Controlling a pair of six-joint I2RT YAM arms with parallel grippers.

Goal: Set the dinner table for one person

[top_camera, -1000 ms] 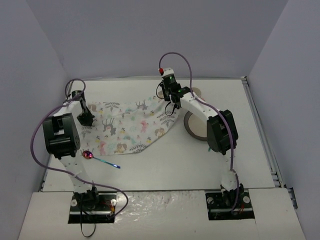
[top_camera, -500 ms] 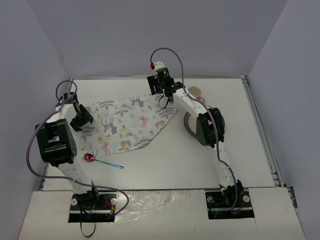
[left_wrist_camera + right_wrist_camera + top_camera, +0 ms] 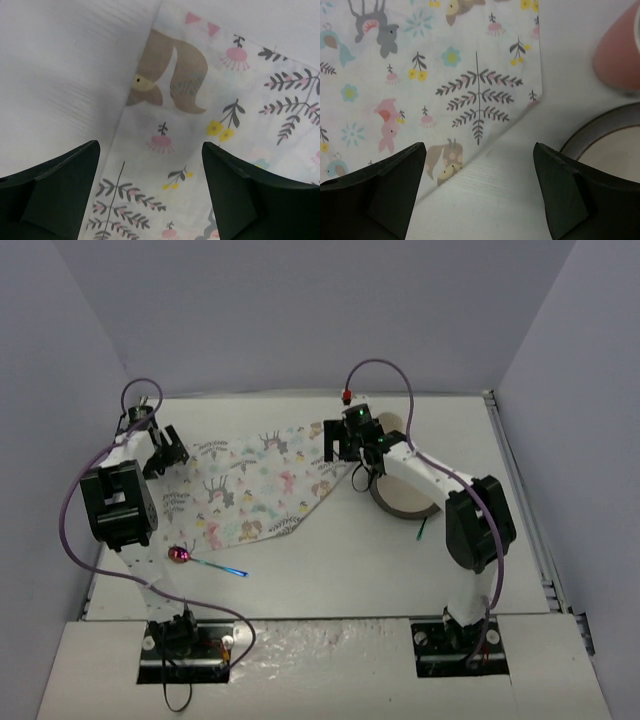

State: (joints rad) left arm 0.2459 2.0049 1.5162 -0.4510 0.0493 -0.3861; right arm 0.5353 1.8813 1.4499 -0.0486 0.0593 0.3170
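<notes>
The dinner table is a plain white top. On its far left half a white placemat printed with pastel animals and leaves lies spread flat. My left gripper hovers open over the mat's left edge; in the left wrist view the placemat and bare table show between the jaws of the left gripper, which hold nothing. My right gripper is open over the mat's right corner. The right wrist view shows that placemat corner lying free ahead of the right gripper.
A round plate with a dark rim sits right of the mat, also seen as the plate in the right wrist view. A pink cup stands behind it. A spoon with a pink bowl and blue handle lies near the front left. A thin green item lies by the plate.
Both grippers have opened and let go of the placemat, which now lies flatter and farther back. The left gripper moved slightly back; the right gripper swung left, then back right.
</notes>
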